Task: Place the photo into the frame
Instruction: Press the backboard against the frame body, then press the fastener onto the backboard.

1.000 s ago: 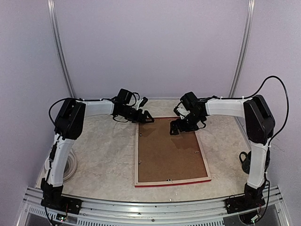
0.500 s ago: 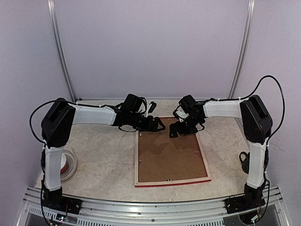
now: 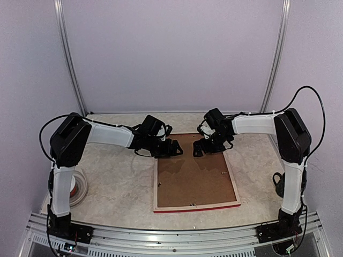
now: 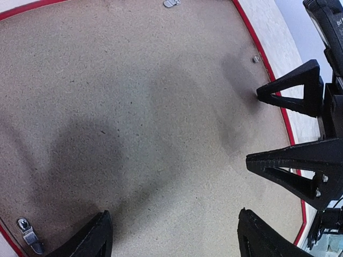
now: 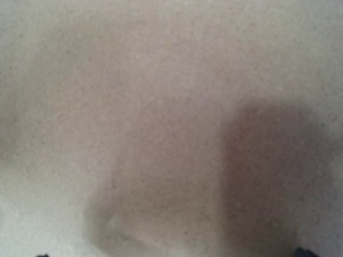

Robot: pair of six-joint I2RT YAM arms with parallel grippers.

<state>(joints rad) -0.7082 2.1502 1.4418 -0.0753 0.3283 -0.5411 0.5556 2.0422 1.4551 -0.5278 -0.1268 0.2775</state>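
The table (image 3: 118,176) is partly hidden by both arms. One frame (image 3: 195,208) lies face down in the middle of it. Its red front shows only as a thin line along the near side from above, and as a red rim in the left wrist view. One brown board (image 3: 193,176) fills the opening, so whatever lies beneath it is hidden.

Two arms reach over the frame's far end. The left gripper (image 3: 172,149) hovers by the far left corner. Its own view shows only two fingertips, spread apart with nothing between them. The right gripper (image 3: 199,149) sits low over the far end, right of the middle, its jaws likewise spread and empty. That is clear only in the left wrist view, where its two fingers (image 4: 292,96) point at the board. Whether they touch it I cannot tell. The right wrist view is only a blur of brown surface and shadow.

Three clips (image 4: 28,234) show in the left wrist view. From above they are specks too small to count. One white ring (image 3: 81,188) at the table's left edge is half hidden behind the left arm.
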